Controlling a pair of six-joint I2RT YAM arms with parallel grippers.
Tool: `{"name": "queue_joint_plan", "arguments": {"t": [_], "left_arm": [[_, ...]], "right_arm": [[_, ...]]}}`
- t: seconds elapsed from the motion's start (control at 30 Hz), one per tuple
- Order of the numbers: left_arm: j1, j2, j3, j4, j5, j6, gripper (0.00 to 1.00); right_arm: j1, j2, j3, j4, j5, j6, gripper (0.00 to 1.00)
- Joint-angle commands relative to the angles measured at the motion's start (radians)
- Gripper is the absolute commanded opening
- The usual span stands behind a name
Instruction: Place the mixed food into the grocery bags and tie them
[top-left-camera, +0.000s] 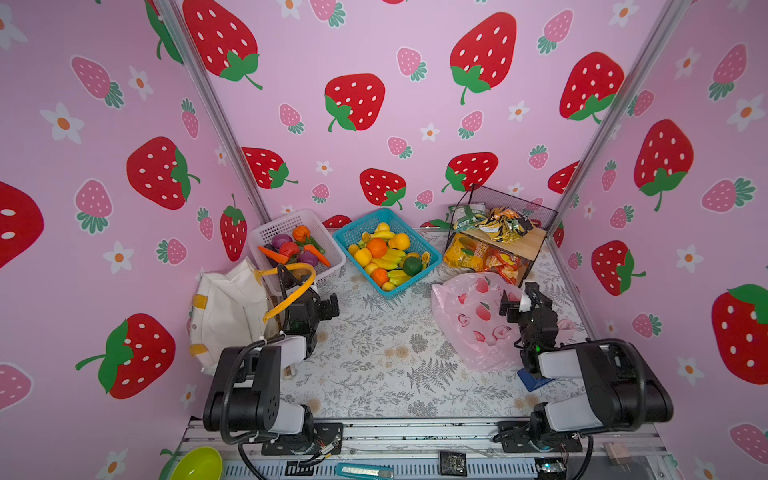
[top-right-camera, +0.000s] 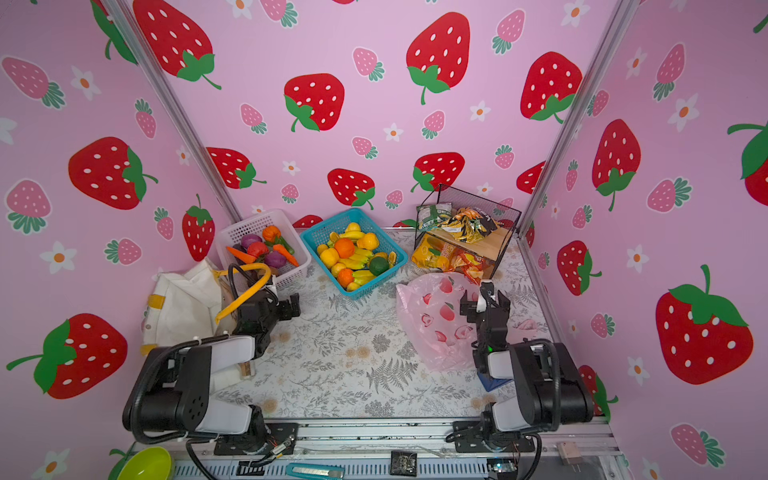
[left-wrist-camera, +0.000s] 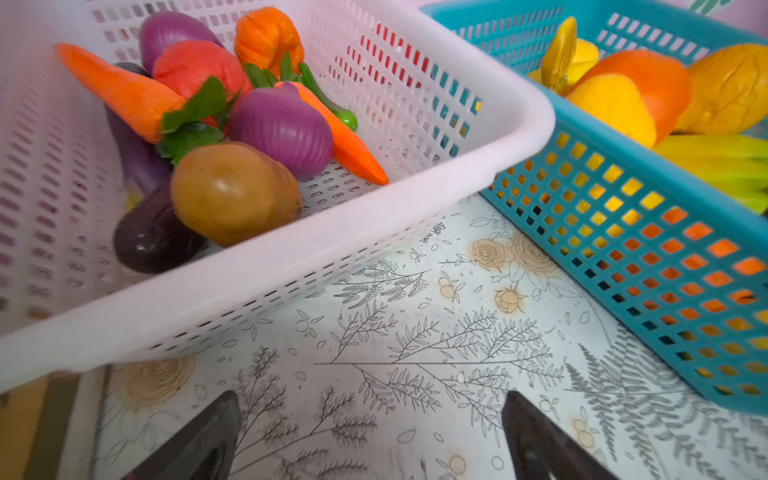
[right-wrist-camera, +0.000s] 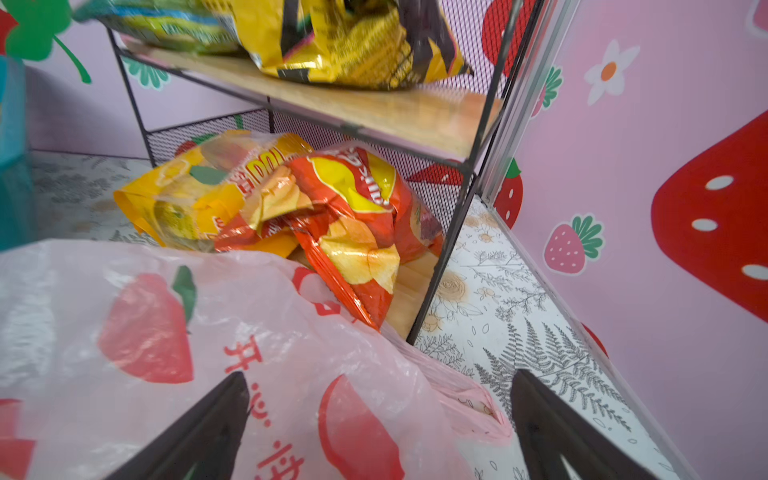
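Toy fruits lie in a blue basket (top-left-camera: 432, 259) at the back: an orange (top-left-camera: 377, 247), a yellow pear (top-left-camera: 363, 257) and a dark green round one (top-left-camera: 412, 266). Green, black and yellow snack packets (top-left-camera: 496, 220) are piled on the top board of a wire shelf. A white canvas tote (top-left-camera: 228, 311) with yellow handles slumps at the left. My left gripper (top-left-camera: 328, 308) (left-wrist-camera: 370, 399) stands open beside it over bare table. A pink plastic bag (top-left-camera: 465, 316) (right-wrist-camera: 166, 332) lies at the right. My right gripper (top-left-camera: 519, 297) (right-wrist-camera: 378, 378) hangs open just above its edge, holding nothing.
A white basket (top-left-camera: 320, 232) (left-wrist-camera: 457, 158) with carrots, purple onions and a tomato stands back left. Large orange and yellow chip bags (right-wrist-camera: 291, 208) fill the lower level of the wire shelf (top-left-camera: 536, 245). Pink strawberry walls close in three sides. A green bowl (top-left-camera: 197, 463) sits by the front rail.
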Motion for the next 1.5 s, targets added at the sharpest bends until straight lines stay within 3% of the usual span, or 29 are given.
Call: {"name": "queue_joint_plan", "arguments": {"t": [0.0,0.13,0.23,0.3,0.4,0.6,0.83,0.93,1.03,1.27,1.47], "left_arm": [[0.002,-0.133,0.098,-0.224,-0.135,-0.141,0.99],[-0.043,-0.220,0.099,-0.235,-0.032,-0.239,0.98],[-0.125,-0.242,0.151,-0.301,0.016,-0.333,0.95],[-0.163,-0.243,0.215,-0.401,0.069,-0.424,0.92],[-0.228,-0.257,0.299,-0.525,0.138,-0.503,0.90],[-0.281,-0.289,0.437,-0.757,0.274,-0.501,0.90],[-0.281,-0.189,0.576,-0.982,0.307,-0.357,0.90],[-0.283,-0.102,0.629,-0.988,0.336,-0.370,0.90],[-0.282,-0.061,0.603,-0.889,0.376,-0.438,0.90],[-0.313,-0.036,0.596,-0.992,0.153,-0.367,0.88],[-0.345,-0.038,0.470,-0.829,0.295,-0.472,0.88]], "right_arm": [[0.036,-0.127,0.010,-0.114,0.062,0.034,0.99],[0.094,-0.254,0.001,-0.137,0.126,0.061,0.99],[0.131,-0.374,0.050,-0.282,0.183,0.158,0.98],[0.167,-0.419,0.110,-0.417,0.178,0.230,0.97],[0.270,-0.414,0.216,-0.570,0.115,0.239,0.97],[0.433,-0.273,0.406,-0.813,-0.089,0.206,0.97],[0.521,-0.149,0.431,-0.806,-0.122,0.224,0.98],[0.528,-0.110,0.437,-0.792,-0.136,0.229,0.98],[0.531,-0.090,0.446,-0.798,-0.139,0.222,0.99],[0.531,-0.102,0.453,-0.828,-0.118,0.200,1.00],[0.531,-0.074,0.517,-0.839,-0.135,0.183,1.00]]}}
